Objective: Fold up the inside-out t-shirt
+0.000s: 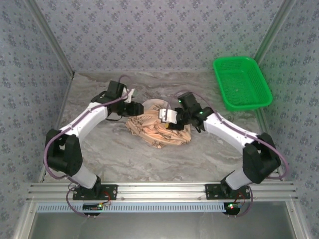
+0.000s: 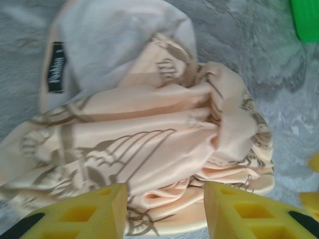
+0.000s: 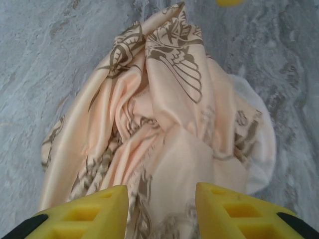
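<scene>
While left claw (image 2: 163,194) and right claw (image 3: 160,193) stand parted, empty | t-shirt (image 1: 149,130): soft, limp, bunched | we'd pinch its outer hem.

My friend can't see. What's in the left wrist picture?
A crumpled peach t-shirt with brown winged prints lies on a grey marbled table, a black label on its pale side. The open left gripper hovers over it.
</scene>
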